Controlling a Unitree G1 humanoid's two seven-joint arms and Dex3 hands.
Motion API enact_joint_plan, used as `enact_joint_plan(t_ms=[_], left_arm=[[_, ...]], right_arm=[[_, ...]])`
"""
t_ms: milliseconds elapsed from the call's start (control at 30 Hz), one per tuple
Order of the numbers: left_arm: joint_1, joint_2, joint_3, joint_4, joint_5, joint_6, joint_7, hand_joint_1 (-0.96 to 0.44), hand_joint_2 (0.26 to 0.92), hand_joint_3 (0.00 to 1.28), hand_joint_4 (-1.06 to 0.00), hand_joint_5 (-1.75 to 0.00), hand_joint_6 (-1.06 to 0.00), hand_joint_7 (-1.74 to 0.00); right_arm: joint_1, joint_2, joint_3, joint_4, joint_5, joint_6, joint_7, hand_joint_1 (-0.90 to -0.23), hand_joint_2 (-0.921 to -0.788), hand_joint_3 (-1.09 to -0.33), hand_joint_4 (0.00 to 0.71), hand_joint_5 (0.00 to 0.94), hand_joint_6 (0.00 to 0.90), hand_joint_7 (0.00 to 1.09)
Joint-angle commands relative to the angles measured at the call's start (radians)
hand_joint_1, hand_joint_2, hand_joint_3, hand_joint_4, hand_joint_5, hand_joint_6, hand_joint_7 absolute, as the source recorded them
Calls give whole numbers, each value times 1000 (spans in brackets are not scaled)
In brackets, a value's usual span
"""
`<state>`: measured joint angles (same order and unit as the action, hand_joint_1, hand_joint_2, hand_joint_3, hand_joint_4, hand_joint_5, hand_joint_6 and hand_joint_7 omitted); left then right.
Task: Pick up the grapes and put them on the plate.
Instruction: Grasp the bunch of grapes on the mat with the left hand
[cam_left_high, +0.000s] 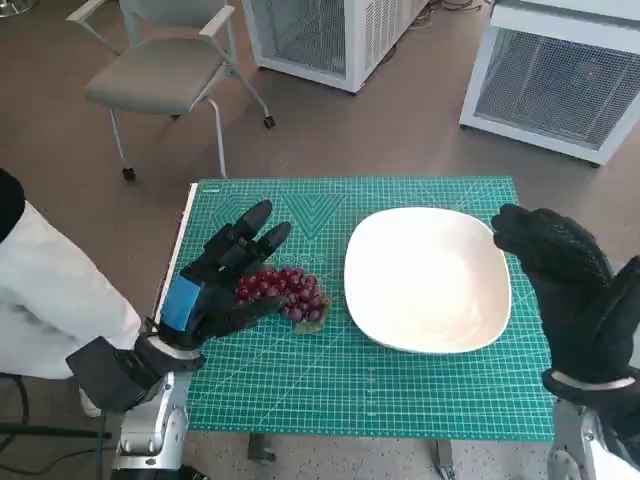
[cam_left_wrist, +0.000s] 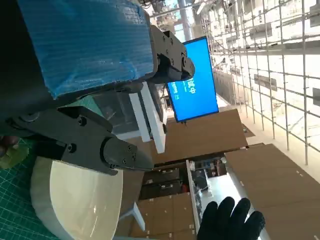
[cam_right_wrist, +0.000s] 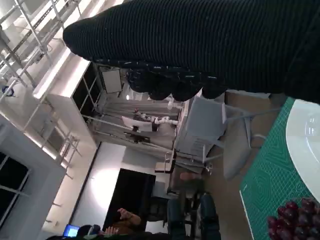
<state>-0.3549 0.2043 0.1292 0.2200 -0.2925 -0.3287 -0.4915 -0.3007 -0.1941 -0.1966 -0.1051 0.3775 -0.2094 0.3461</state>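
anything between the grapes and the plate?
No. In the head view only a narrow strip of bare green mat separates the grapes from the plate; nothing lies on it.

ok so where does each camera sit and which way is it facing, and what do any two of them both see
Head view: on the robot's head, looking steeply down at the green mat; shows both forearms, left hand over the grapes, right hand beside the plate.
Left wrist view: behind the left hand, aimed across the plate into the room; the gloved right hand shows too.
Right wrist view: behind the right hand, facing the room; grapes and plate at the edge.
All three share the plate.
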Motion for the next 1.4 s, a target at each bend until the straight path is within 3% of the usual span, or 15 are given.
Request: enact_joint_plan(t_ms=[33,333,1067,1167,1233,1300,1400], left_arm=[[9,-2,-3,-9,3,3,6,-135,921,80,-426,-9,-366,-3],[6,-8,-10,-12,9,2,7,-145,921,77,-427,-8,-367,-3],[-8,12,-13,-5,33,-17,-1,-171,921,70,-420,-2,-370,-3],[-6,38,-33,-7,144,-47,44,-174,910,51,-378,-1,-358,-2],[5,110,-73,-64,396,-31,136,-203,898,34,-314,0,-313,-1],[22,188,-118,-158,677,33,226,-220,874,19,-238,0,-255,0],[33,216,-164,-291,872,193,211,-181,827,7,-152,0,-229,-9]], right_arm=[[-4,10,17,17,-13,8,-4,-495,-921,-545,452,495,210,875],[-23,20,49,47,-27,0,13,-478,-921,-556,443,507,197,891],[-30,16,56,56,-27,7,30,-473,-921,-566,423,537,179,918],[-28,15,55,56,-27,4,30,-473,-921,-567,422,540,178,921],[-27,15,54,57,-28,2,30,-473,-921,-567,421,542,178,922],[-26,14,53,58,-28,1,30,-473,-921,-567,420,544,177,923],[-26,12,50,58,-27,3,30,-473,-921,-567,419,547,177,924]])
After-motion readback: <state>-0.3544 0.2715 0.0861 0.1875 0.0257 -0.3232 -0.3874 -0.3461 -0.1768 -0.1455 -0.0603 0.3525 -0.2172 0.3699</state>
